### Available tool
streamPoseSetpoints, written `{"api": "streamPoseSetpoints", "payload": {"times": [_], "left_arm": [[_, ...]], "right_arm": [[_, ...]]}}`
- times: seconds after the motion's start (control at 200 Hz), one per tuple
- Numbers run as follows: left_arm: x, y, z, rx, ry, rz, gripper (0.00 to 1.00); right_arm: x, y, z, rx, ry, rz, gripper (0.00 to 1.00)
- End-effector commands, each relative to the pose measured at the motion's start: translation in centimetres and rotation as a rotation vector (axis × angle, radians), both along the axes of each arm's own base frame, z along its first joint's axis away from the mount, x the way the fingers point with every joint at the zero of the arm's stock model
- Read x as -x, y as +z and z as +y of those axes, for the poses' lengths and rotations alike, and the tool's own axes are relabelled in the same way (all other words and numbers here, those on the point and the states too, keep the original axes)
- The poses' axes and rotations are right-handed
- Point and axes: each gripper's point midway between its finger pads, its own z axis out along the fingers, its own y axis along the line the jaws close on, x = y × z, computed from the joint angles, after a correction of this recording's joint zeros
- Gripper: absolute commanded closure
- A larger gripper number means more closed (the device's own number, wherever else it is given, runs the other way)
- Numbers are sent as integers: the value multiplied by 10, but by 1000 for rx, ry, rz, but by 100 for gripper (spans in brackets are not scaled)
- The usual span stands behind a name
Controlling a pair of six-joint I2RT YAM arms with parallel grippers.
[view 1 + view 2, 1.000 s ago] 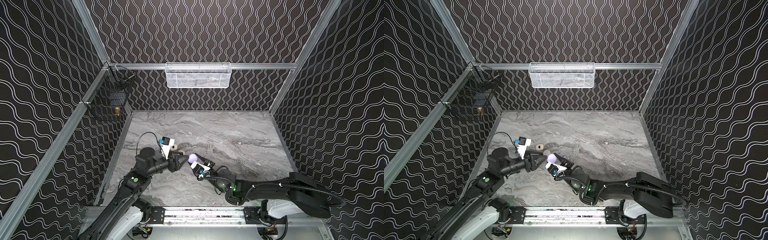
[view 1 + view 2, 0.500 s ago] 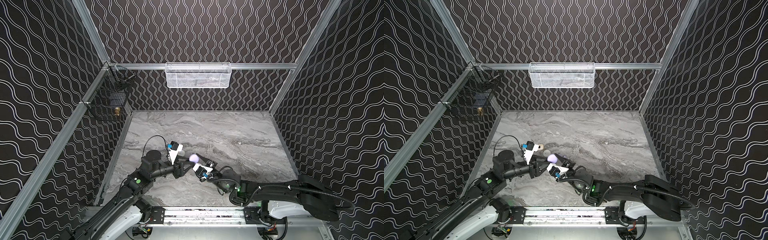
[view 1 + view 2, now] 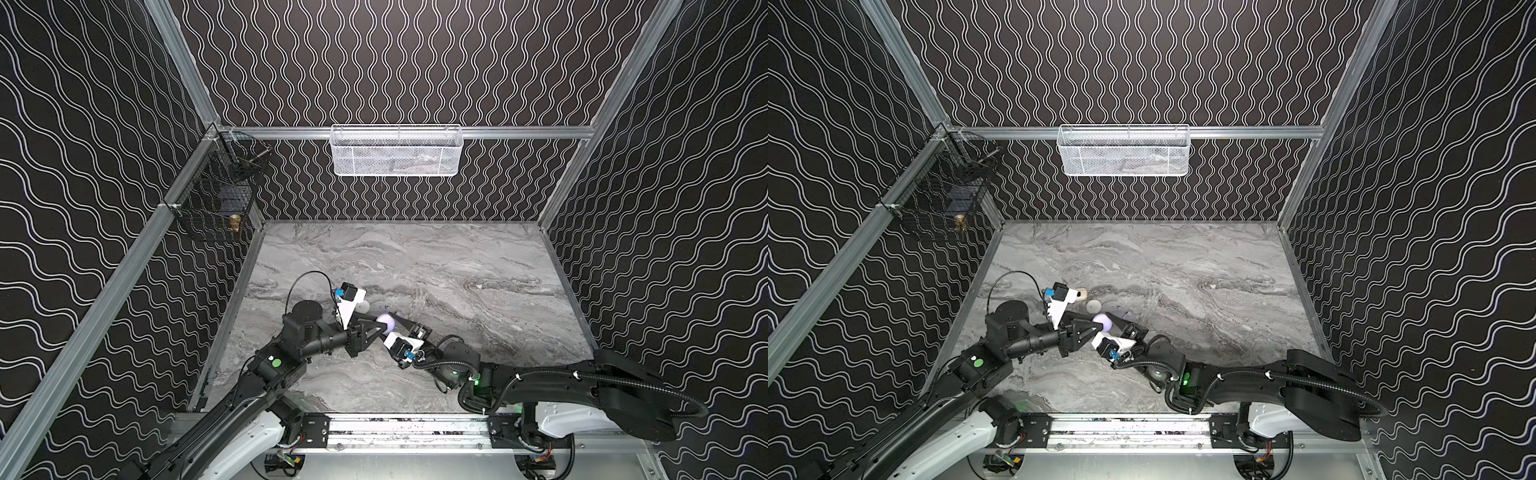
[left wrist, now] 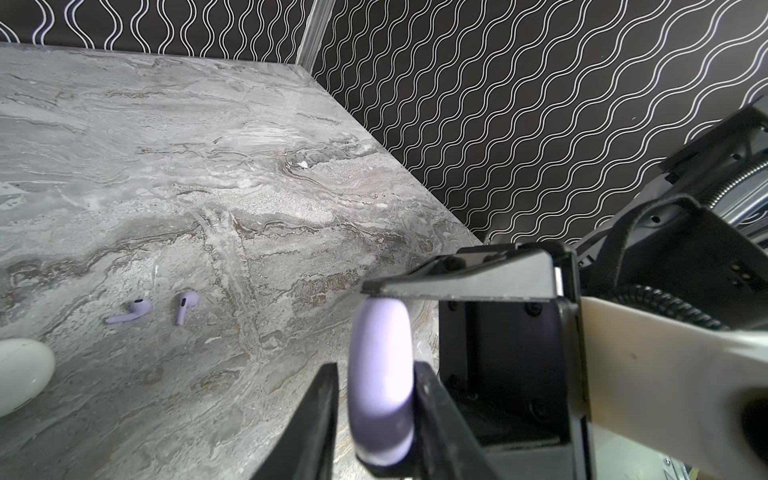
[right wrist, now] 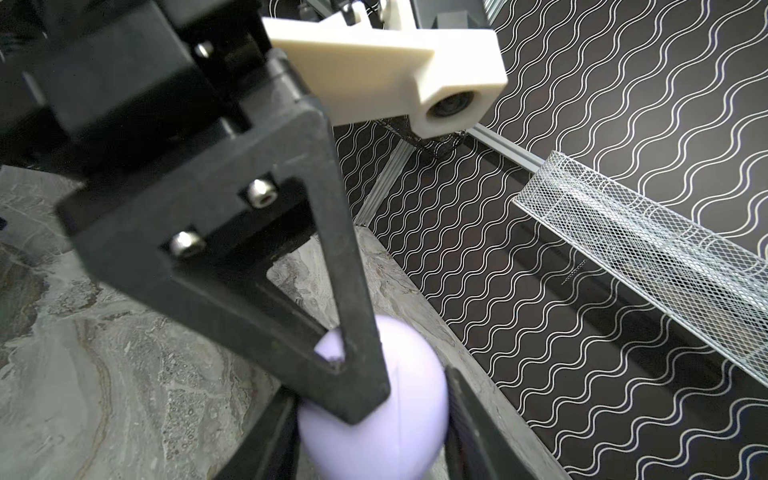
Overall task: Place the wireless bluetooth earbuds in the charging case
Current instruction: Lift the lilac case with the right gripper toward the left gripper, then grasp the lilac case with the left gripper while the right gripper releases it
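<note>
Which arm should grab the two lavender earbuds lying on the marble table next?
Right, probably. The right end effector is clamped on the rounded lavender plastic charging case. The left end effector flanks it, as if to take it over, and the two small lavender stemmed earbuds lie ahead in its wrist view.

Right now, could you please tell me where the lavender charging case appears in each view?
In a top view: the lavender case sits just below centre.
In a top view: the case, left of centre, below the middle.
Left wrist view: edge-on, lower middle.
Right wrist view: bottom middle, cut by the lower edge.
Shared landmark: the grey marble tabletop, in all four.
</note>
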Motion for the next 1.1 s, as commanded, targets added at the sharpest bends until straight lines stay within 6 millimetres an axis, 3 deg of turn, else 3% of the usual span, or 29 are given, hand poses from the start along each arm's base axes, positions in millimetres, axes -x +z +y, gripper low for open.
{"api": "streamPoseSetpoints", "payload": {"times": [0.0, 0.335, 0.515, 0.576, 0.661, 0.711, 0.771, 1.016, 1.096], "left_arm": [[1, 4, -1, 9, -13, -21, 70], [1, 2, -2, 3, -17, -15, 66], [2, 3, -3, 10, -24, -23, 78], [2, 3, -4, 12, -29, -30, 86], [-1, 2, -2, 8, -15, -63, 96], [-3, 1, 0, 3, -1, -94, 99], [-6, -1, 4, -5, 23, -136, 100], [-3, 9, 9, 43, 33, -335, 100], [13, 25, 3, 118, -55, -455, 100]], "right_arm": [[-2, 20, 0, -76, -15, -21, 77], [-2, 28, 0, -99, -16, -27, 77], [0, 29, 1, -97, 1, -19, 76], [2, 28, 3, -92, 19, -10, 69], [8, 27, 3, -92, 53, 2, 46], [12, 27, 1, -103, 72, 8, 34], [18, 29, -4, -120, 100, 15, 26], [45, 46, -43, -233, 199, 54, 19], [47, 53, -56, -272, 191, 59, 20]]}}
